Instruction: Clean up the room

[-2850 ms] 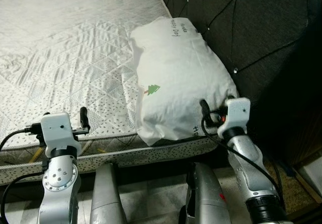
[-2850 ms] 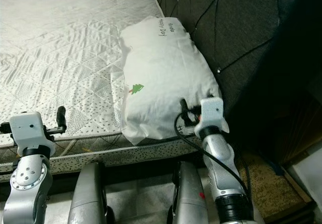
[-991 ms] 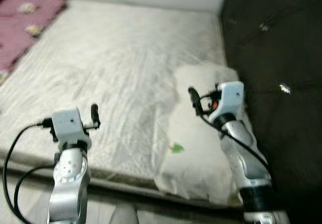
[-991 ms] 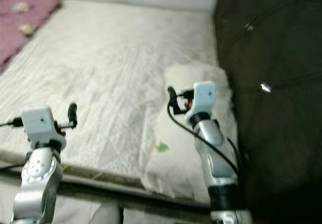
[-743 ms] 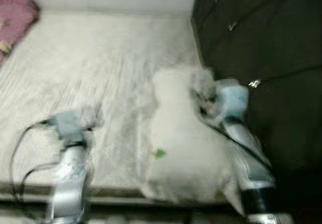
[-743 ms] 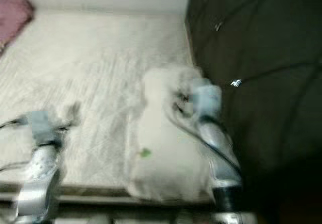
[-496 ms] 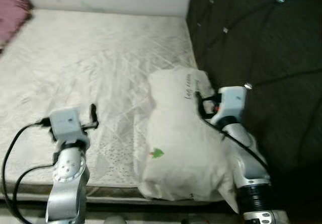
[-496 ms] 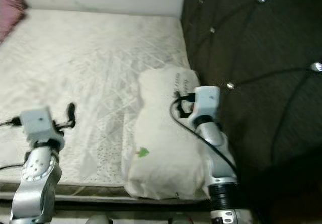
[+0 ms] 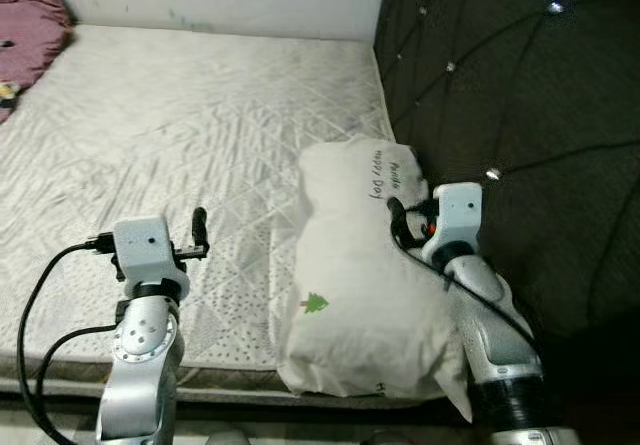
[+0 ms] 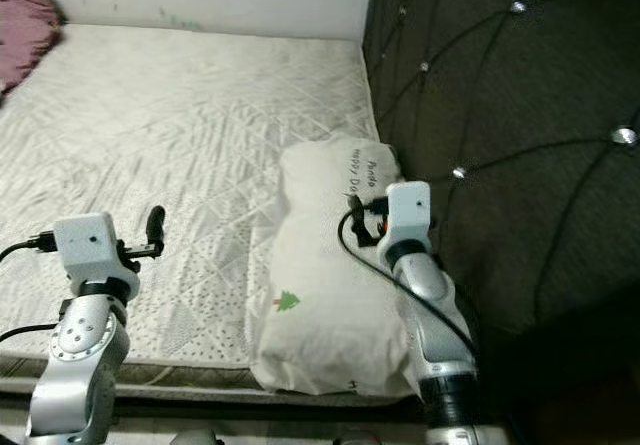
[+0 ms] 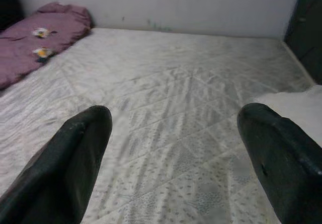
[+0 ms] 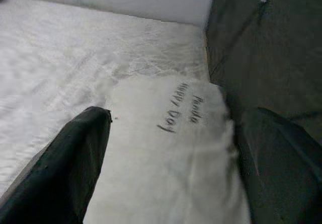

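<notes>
Bare mattress (image 9: 200, 135) carries a white pillow (image 9: 355, 285); right gripper (image 12: 171, 148), fingers spread, hovers over it.

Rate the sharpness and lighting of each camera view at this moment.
Left eye view: sharp; the pillow print and mattress quilting read clearly, and studs glint on the dark headboard.
Right eye view: equally crisp, with the lower right corner lost in shadow.
Left wrist view: evenly lit; the near left pincer looms soft.
Right wrist view: dimmer and slightly soft, yet the pillow lettering stays legible past the right pincer.
</notes>
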Robot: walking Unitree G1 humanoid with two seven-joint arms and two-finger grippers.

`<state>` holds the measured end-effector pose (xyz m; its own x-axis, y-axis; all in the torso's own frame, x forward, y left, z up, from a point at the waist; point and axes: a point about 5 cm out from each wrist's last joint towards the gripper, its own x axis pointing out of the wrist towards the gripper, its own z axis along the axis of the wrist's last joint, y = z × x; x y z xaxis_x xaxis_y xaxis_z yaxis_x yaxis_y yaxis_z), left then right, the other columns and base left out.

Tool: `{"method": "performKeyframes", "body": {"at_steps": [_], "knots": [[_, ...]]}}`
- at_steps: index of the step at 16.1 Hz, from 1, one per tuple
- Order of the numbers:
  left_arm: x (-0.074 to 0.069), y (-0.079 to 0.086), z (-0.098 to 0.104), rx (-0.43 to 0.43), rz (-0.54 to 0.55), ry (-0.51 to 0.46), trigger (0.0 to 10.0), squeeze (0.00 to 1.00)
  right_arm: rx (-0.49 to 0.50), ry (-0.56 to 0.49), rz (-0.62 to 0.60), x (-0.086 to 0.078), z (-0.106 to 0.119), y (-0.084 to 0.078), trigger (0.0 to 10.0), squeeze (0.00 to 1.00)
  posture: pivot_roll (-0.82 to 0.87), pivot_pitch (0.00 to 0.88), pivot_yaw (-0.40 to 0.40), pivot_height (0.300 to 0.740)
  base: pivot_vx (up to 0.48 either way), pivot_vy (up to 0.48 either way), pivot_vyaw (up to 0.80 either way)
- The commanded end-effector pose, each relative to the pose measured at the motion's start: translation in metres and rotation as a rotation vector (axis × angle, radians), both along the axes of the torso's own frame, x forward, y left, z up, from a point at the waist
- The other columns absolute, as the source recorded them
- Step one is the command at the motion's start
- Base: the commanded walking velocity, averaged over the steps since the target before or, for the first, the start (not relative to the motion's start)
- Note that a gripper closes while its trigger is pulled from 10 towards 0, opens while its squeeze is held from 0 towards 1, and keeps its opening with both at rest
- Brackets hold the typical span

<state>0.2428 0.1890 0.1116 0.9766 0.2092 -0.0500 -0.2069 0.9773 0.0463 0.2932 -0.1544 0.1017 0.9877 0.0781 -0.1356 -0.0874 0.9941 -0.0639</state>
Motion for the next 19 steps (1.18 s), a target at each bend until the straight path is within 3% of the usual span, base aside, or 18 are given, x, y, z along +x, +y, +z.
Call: {"method": "performKeyframes", "body": {"at_steps": [1, 6, 8, 9, 11, 12, 16, 19], "knots": [[0.0, 0.005, -0.001, 0.003, 0.01, 0.002, 10.0, 0.0, -0.013, -0.009, -0.038, -0.004, 0.002, -0.006, 10.0, 0.0, 0.0, 0.0, -0.028, 0.74, 0.0, 0.0, 0.0], [0.0, 0.001, -0.026, 0.009, -0.015, 0.024, 10.0, 0.0, -0.066, -0.125, -0.026, -0.012, -0.005, 0.0, 10.0, 0.0, -0.01, 0.0, -0.005, 0.74, 0.0, 0.0, 0.0], [0.006, 0.009, -0.041, 0.038, -0.017, 0.046, 10.0, 0.0, 0.031, -0.071, 0.046, -0.012, -0.024, 0.007, 10.0, 0.0, -0.02, 0.0, 0.004, 0.74, 0.0, 0.0, 0.0], [0.009, 0.016, -0.05, 0.04, -0.006, 0.068, 10.0, 0.0, 0.064, 0.005, 0.026, -0.006, -0.043, 0.003, 10.0, 0.0, -0.02, 0.0, 0.006, 0.74, 0.0, 0.0, 0.0], [0.01, 0.019, -0.057, 0.033, 0.005, 0.086, 10.0, 0.0, 0.041, 0.033, 0.015, -0.003, -0.05, -0.001, 10.0, 0.0, -0.02, 0.0, 0.005, 0.74, 0.0, 0.0, 0.0], [0.008, 0.02, -0.062, 0.047, 0.026, 0.094, 10.0, 0.0, 0.03, 0.074, 0.017, -0.004, -0.058, -0.001, 10.0, 0.0, -0.01, 0.0, 0.0, 0.74, 0.0, 0.0, 0.0], [0.002, 0.015, -0.064, 0.019, -0.002, 0.077, 10.0, 0.0, -0.016, 0.038, 0.068, -0.009, -0.055, 0.013, 10.0, 0.0, -0.01, 0.0, -0.004, 0.74, 0.0, 0.0, 0.0], [-0.014, 0.016, -0.071, -0.001, -0.002, 0.074, 10.0, 0.0, -0.044, 0.001, 0.055, -0.017, -0.058, 0.005, 10.0, 0.0, 0.0, 0.0, -0.002, 0.74, 0.0, 0.0, 0.0]]}}
